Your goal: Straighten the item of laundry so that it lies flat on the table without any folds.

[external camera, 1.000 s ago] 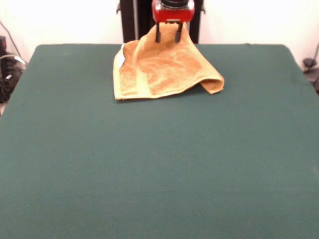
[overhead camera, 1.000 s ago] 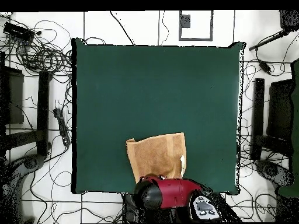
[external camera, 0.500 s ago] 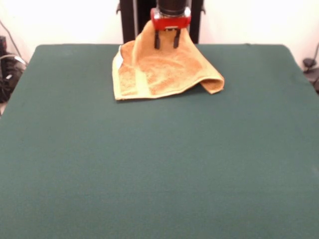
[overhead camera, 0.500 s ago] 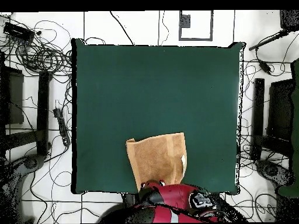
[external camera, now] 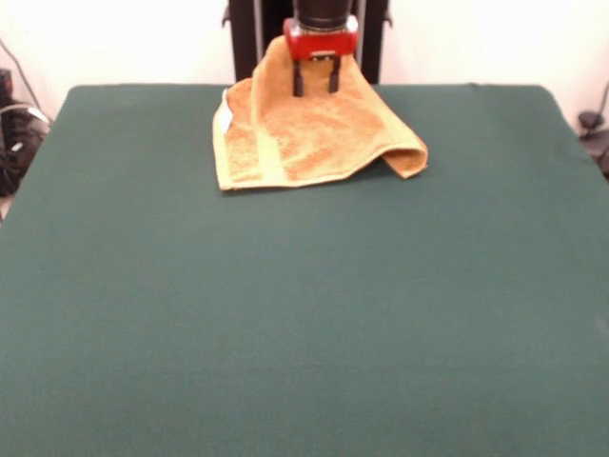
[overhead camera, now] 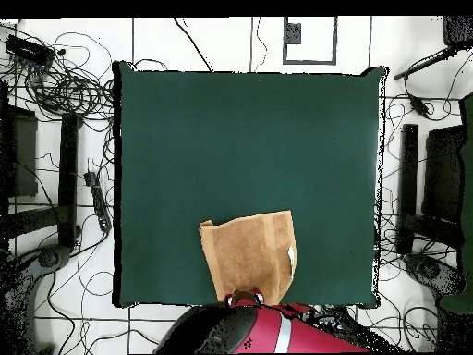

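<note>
The orange-yellow towel point(external camera: 314, 138) lies at the far middle of the green table point(external camera: 304, 314), with its right side folded over in a loose roll and a white tag point(external camera: 222, 112) on its left edge. My red gripper point(external camera: 315, 86) holds the towel's far corner lifted into a peak near the table's far edge. In the overhead view the towel point(overhead camera: 248, 251) sits by the bottom table edge point(overhead camera: 240, 139), and the gripper point(overhead camera: 244, 298) is at its bottom corner under the red arm.
The robot's black pedestal point(external camera: 252, 38) stands just behind the towel. Cables and black stands point(overhead camera: 65, 139) lie on the floor around the table. The white tag also shows in the overhead view point(overhead camera: 292, 257).
The gripper has drawn back toward the pedestal and a little left, taking the towel's far corner with it. The rest of the towel has hardly moved.
</note>
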You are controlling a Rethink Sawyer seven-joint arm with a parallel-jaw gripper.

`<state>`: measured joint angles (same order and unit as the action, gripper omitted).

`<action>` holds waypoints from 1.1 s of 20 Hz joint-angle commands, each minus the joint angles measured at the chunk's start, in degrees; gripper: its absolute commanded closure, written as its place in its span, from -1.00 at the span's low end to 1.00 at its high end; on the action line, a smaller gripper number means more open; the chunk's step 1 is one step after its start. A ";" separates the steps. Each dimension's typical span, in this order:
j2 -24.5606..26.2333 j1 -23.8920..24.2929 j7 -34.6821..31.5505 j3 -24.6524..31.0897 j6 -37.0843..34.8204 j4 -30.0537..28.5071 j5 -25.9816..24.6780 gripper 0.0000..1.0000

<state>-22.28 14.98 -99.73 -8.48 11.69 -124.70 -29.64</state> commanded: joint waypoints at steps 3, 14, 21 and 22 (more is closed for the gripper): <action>6.00 -0.72 -7.86 -0.98 -0.37 5.51 1.83 -1.00; 1.05 -0.73 -9.17 -8.32 7.31 -7.09 -2.51 -1.00; -5.01 1.44 -9.01 -12.53 9.20 -14.61 -7.43 -1.00; -5.66 1.57 -8.93 -12.32 8.69 -14.73 -7.63 -1.00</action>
<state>-24.66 16.08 -99.73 -17.88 19.04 -134.16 -34.45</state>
